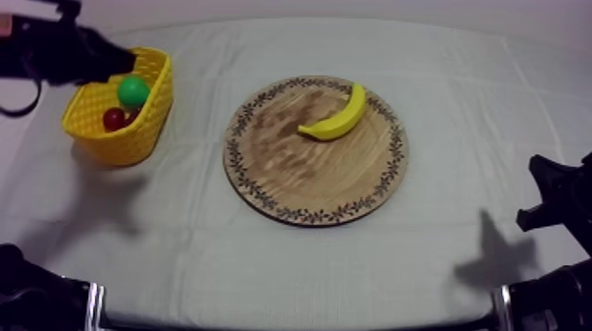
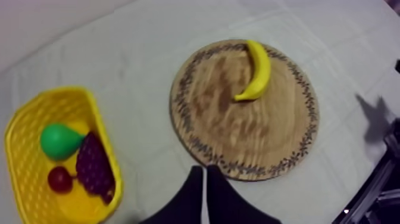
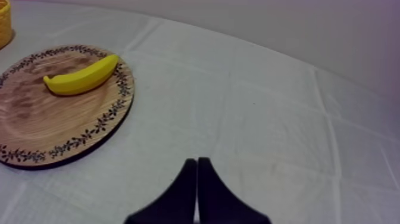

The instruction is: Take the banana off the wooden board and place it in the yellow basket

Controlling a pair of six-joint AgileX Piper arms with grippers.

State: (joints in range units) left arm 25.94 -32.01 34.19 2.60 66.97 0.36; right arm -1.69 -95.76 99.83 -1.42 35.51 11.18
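Left gripper clenched, empty, by yellow basket; right gripper also clenched, empty. Banana lies on wooden board. Left wrist view: grapes, pear, small red fruit in basket.

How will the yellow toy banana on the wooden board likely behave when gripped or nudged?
The curved yellow toy banana looks smooth, so it may slip unless gripped across its middle. Lying flat on the round wooden board, it would probably pivot or slide when nudged, not roll. Being a toy, it is likely stiff and light.
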